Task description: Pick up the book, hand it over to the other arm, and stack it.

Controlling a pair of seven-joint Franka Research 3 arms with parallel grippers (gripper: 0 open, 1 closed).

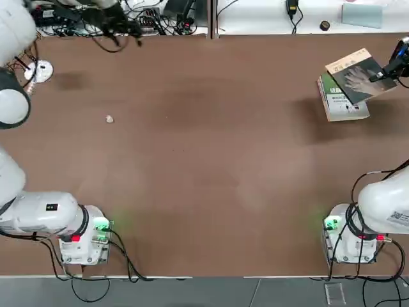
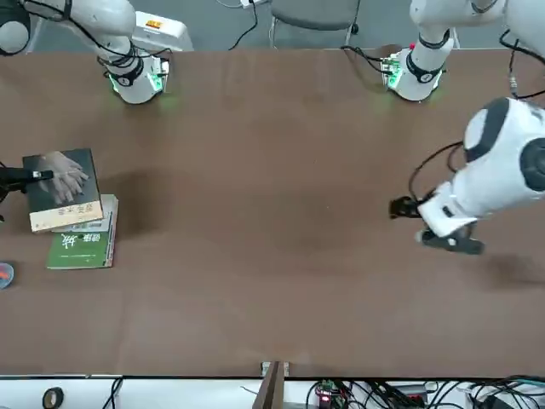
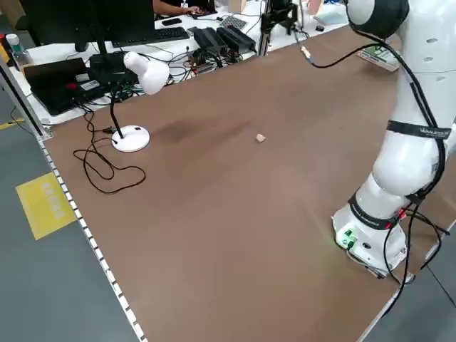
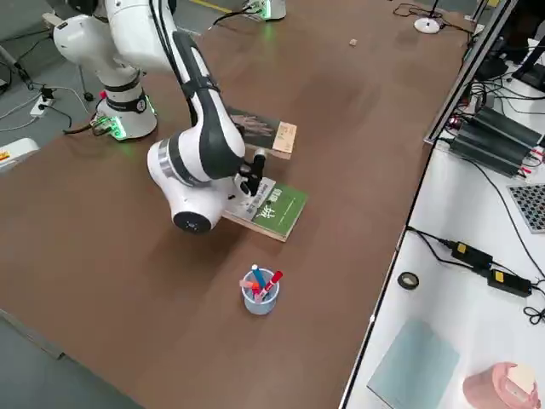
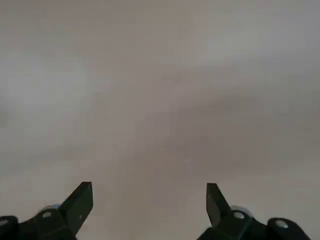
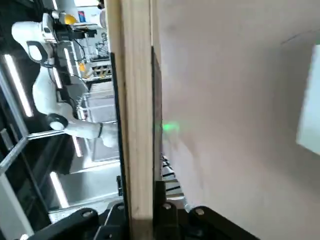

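Top view: the book (image 1: 353,75), a light, stiff paperback, is gripped at one edge by the clenched right gripper (image 1: 382,72) over the green-and-white book (image 1: 343,102), while the left gripper (image 2: 449,242) is spread empty.

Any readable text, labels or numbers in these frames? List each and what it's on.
Nothing can be read for certain.
Green-and-white book: large pale characters on the cover, too blurred to read.
Book, held over it by the shut right gripper: small print on its tan band, too small to read.
Left arm's base link: small dark label, illegible.
Right arm: small label, illegible.
Yellow floor marking: faint print, unreadable.
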